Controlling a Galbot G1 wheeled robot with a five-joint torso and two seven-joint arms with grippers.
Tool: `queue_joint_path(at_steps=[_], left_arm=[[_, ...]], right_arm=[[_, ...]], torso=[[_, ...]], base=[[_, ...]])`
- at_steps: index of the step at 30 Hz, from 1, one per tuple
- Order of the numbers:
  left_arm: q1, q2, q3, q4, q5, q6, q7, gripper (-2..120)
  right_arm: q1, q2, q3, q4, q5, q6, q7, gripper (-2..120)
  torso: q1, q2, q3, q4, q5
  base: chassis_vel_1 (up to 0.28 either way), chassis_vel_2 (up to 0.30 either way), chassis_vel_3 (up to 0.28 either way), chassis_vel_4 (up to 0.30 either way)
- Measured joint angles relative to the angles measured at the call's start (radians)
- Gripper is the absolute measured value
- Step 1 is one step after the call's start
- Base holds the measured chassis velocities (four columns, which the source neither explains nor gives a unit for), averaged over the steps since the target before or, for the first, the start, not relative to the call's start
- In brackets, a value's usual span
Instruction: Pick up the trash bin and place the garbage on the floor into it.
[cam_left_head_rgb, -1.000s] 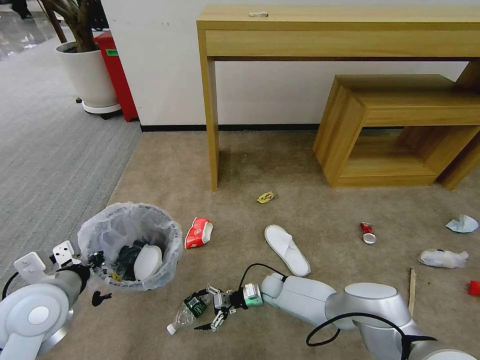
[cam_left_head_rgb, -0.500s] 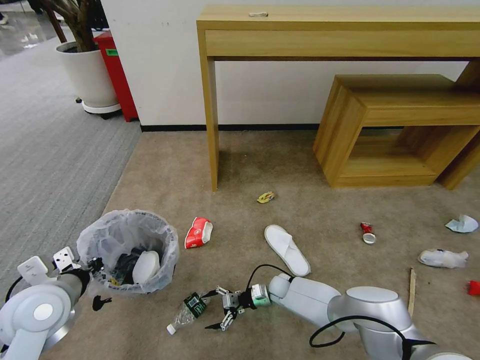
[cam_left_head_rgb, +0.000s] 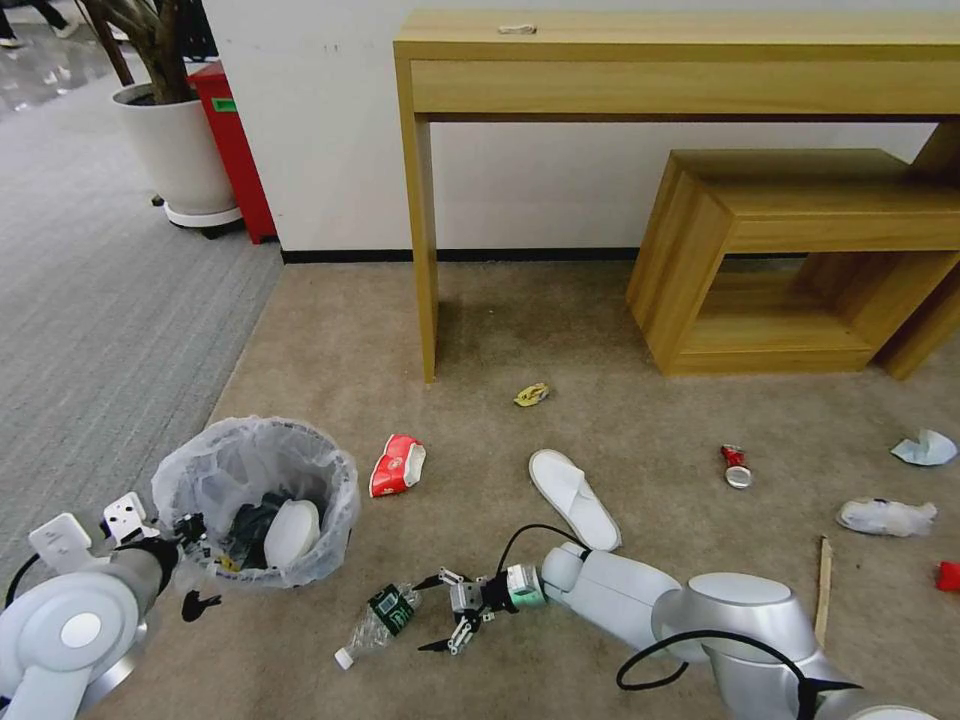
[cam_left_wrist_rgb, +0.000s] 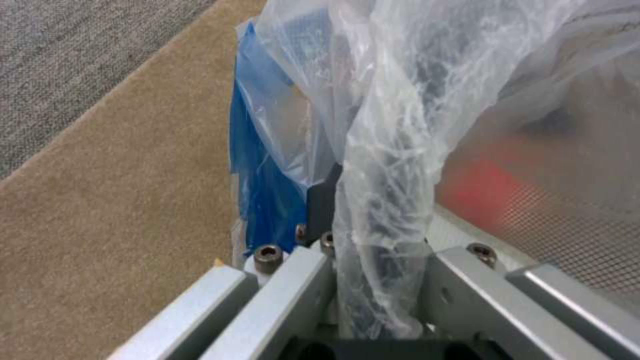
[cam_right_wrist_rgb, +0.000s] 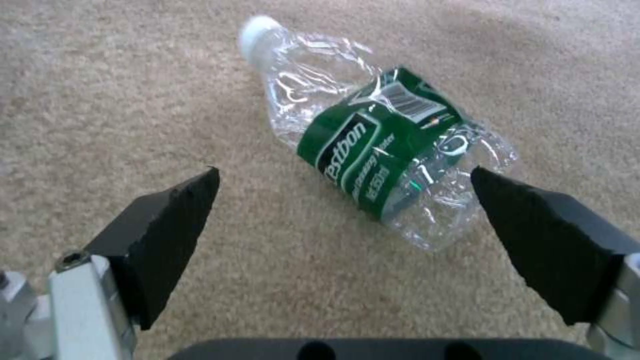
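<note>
Trash bin (cam_left_head_rgb: 255, 500), lined with a crinkled translucent bag (cam_left_wrist_rgb: 400, 125), hangs from the left gripper (cam_left_head_rgb: 195, 540), whose fingers are clamped on the bin's rim and the liner where it folds over the edge. In the left wrist view the plastic runs down between the metal finger mounts, and some blue plastic (cam_left_wrist_rgb: 263, 190) lies just beyond them, above the beige carpet floor (cam_left_head_rgb: 620, 420). Inside the bin, beyond the clamped fingers, lie a white slipper (cam_left_head_rgb: 292, 533) and some dark litter.

The right gripper (cam_left_head_rgb: 437, 612) is low over the floor with its fingers (cam_right_wrist_rgb: 167, 235) spread wide and holding nothing. A crushed bottle (cam_right_wrist_rgb: 373, 150) with a green label and white cap lies flat on the carpet just past the fingertips, its base end lying near one of the two tips and its cap pointing away; the pads are not touching it.

Farther out from the right fingers, a white slipper (cam_left_head_rgb: 573, 498) and a red-white carton (cam_left_head_rgb: 398, 465) lie on the carpet. A red can (cam_left_head_rgb: 736, 466), a wooden stick (cam_left_head_rgb: 824, 576) and crumpled tissues (cam_left_head_rgb: 886, 516) lie well apart from both grippers.
</note>
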Motion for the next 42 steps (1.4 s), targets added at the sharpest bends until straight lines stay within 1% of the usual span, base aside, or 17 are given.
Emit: queue_joint_path(at_steps=[8, 14, 21, 30, 42], left_arm=[[0.004, -0.004, 0.001, -0.015, 0.001, -0.001, 0.0, 0], [0.014, -0.017, 0.002, -0.031, 0.01, -0.001, 0.002, 0], [0.02, -0.026, 0.003, -0.046, 0.016, -0.001, 0.005, 0], [0.035, -0.037, 0.001, -0.06, 0.038, -0.007, 0.019, 0], [0.029, -0.038, 0.008, -0.062, 0.042, -0.008, 0.019, 0]], right_arm=[[0.007, 0.019, 0.006, -0.031, -0.025, 0.0, 0.013, 96], [0.018, 0.035, 0.017, -0.049, -0.08, -0.004, 0.06, 96], [0.033, 0.052, 0.022, -0.061, -0.098, -0.021, 0.091, 96], [0.034, 0.053, 0.029, -0.062, -0.105, -0.03, 0.096, 96], [0.053, 0.053, 0.046, -0.041, -0.12, -0.019, 0.1, 97]], torso=[[0.0, 0.0, 0.0, 0.0, -0.0001], [0.0, 0.0, 0.0, 0.0, 0.0], [0.0, 0.0, 0.0, 0.0001, 0.0], [0.0, 0.0, 0.0, 0.0, 0.0], [0.0, 0.0, 0.0, 0.0, -0.0001]], base=[[0.0, 0.0, 0.0, 0.0], [0.0, 0.0, 0.0, 0.0], [0.0, 0.0, 0.0, 0.0], [0.0, 0.0, 0.0, 0.0], [0.0, 0.0, 0.0, 0.0]])
